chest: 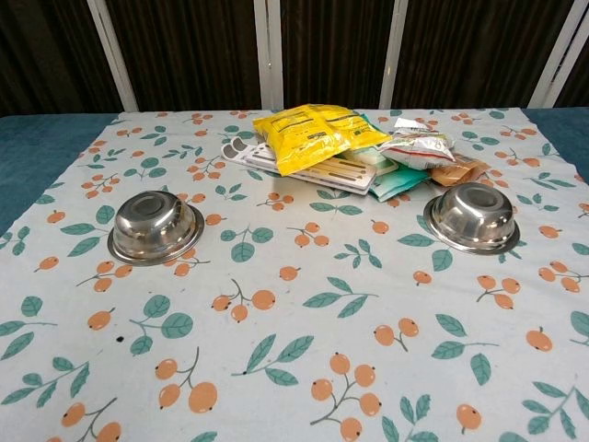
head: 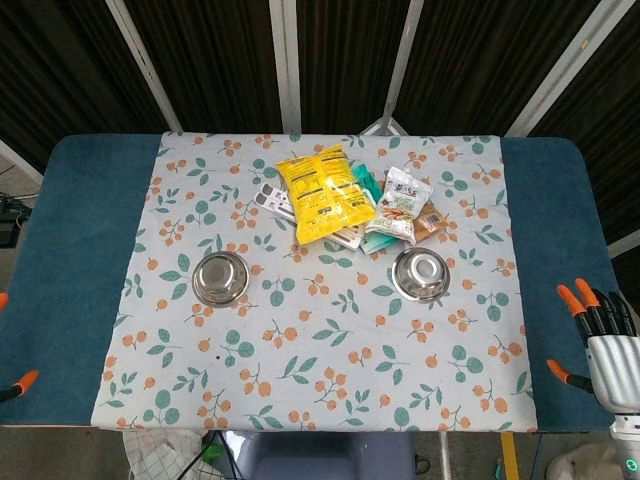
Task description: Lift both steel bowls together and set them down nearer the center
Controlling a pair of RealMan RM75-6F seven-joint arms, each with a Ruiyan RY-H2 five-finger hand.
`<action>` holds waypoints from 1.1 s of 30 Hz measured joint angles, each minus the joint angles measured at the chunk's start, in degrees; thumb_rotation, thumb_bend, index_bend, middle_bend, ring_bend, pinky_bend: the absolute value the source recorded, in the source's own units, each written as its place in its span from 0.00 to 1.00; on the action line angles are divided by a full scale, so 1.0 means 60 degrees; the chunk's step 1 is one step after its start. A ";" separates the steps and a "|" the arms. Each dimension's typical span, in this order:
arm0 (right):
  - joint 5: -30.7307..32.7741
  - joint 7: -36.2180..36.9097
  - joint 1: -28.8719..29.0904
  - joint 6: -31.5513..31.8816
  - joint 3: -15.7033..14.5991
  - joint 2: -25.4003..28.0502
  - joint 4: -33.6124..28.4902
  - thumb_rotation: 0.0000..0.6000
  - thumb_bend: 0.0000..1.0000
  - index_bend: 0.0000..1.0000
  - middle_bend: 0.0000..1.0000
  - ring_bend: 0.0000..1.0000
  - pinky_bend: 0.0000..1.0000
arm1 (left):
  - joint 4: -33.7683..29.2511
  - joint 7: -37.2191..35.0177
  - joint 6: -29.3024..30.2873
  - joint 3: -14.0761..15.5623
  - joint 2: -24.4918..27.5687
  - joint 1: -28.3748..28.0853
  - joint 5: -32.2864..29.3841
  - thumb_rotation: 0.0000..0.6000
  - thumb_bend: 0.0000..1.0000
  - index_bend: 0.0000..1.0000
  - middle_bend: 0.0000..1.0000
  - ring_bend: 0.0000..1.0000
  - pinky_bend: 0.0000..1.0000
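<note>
We see our right hand (head: 610,345) at the right edge of the table in the head view, held over the blue table cover (head: 70,260) with its orange-tipped fingers (head: 572,296) spread apart and nothing in them. Of our left hand (head: 14,384) only a couple of orange fingertips show at the left edge of that view, so we cannot tell whether it is spread or closed; the chest view shows neither hand. The two steel bowls sit upside down on the floral tablecloth (head: 330,350), rims on the cloth and bases up, so whatever might be under them is hidden from us. The right steel bowl (head: 420,274) lies well to the left of our right hand and a little farther out from us. The left steel bowl (head: 222,278) lies well to the right of our left fingertips, also farther out. The bowls are well apart from each other. Beyond them lies a heap of snack packets, topped by a yellow snack bag (head: 324,192), with a white-and-red packet (head: 400,205) just beside it, nearer the right bowl.
</note>
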 measured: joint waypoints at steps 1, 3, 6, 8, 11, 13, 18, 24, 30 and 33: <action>0.0001 0.0007 -0.0010 0.0030 0.0006 -0.0019 -0.0002 1.00 0.00 0.13 0.00 0.07 0.00 | 0.0021 0.0024 0.0035 0.0009 0.0000 0.0002 0.0077 1.00 0.00 0.05 0.00 0.00 0.05; 0.0013 0.0059 -0.0031 0.0068 0.0015 -0.0060 -0.0008 1.00 0.00 0.13 0.00 0.07 0.00 | 0.0052 0.0062 0.0112 0.0020 -0.0008 0.0010 0.0178 1.00 0.01 0.05 0.00 0.00 0.05; 0.0050 0.0160 -0.0055 0.0053 0.0001 -0.0070 -0.0040 1.00 0.00 0.13 0.00 0.07 0.00 | 0.0056 0.0071 0.0106 0.0011 -0.0022 0.0012 0.0130 1.00 0.01 0.05 0.00 0.00 0.05; 0.0066 0.0193 -0.0060 0.0044 0.0002 -0.0057 -0.0070 1.00 0.00 0.13 0.00 0.07 0.00 | 0.0065 0.0071 0.0059 0.0014 -0.0014 0.0001 0.0119 1.00 0.01 0.05 0.00 0.00 0.05; 0.0063 0.0299 -0.0060 0.0037 0.0000 -0.0040 -0.0130 1.00 0.00 0.13 0.00 0.07 0.00 | 0.0112 -0.0044 0.0093 0.0002 -0.0019 -0.0031 0.0212 1.00 0.01 0.05 0.00 0.00 0.05; 0.0054 0.0442 -0.0057 -0.0035 -0.0044 -0.0001 -0.0184 1.00 0.00 0.13 0.00 0.07 0.00 | 0.0184 -0.0170 0.0094 -0.0002 -0.0031 -0.0057 0.0253 1.00 0.01 0.05 0.00 0.00 0.05; 0.0082 0.0787 -0.0006 -0.0432 -0.0201 0.0187 -0.0347 1.00 0.00 0.13 0.00 0.07 0.00 | 0.0323 -0.0326 -0.0120 -0.0023 -0.0043 -0.0131 0.0076 1.00 0.01 0.05 0.00 0.00 0.05; 0.0075 0.1096 0.0139 -0.0674 -0.0220 0.0140 -0.0484 1.00 0.00 0.13 0.00 0.07 0.00 | 0.0281 -0.0439 -0.0195 -0.0035 -0.0049 -0.0176 0.0039 1.00 0.01 0.05 0.00 0.00 0.05; 0.0270 0.1197 0.0799 -0.1696 -0.0014 -0.0040 -0.0569 1.00 0.00 0.13 0.00 0.07 0.00 | 0.0387 -0.0544 -0.0147 -0.0126 -0.0118 -0.0226 0.0013 1.00 0.01 0.05 0.00 0.00 0.05; 0.0552 0.1106 0.1327 -0.2502 0.0195 -0.0162 -0.0661 1.00 0.00 0.13 0.00 0.07 0.00 | 0.0405 -0.0504 -0.0151 -0.0156 -0.0214 -0.0266 0.0017 1.00 0.01 0.05 0.00 0.00 0.05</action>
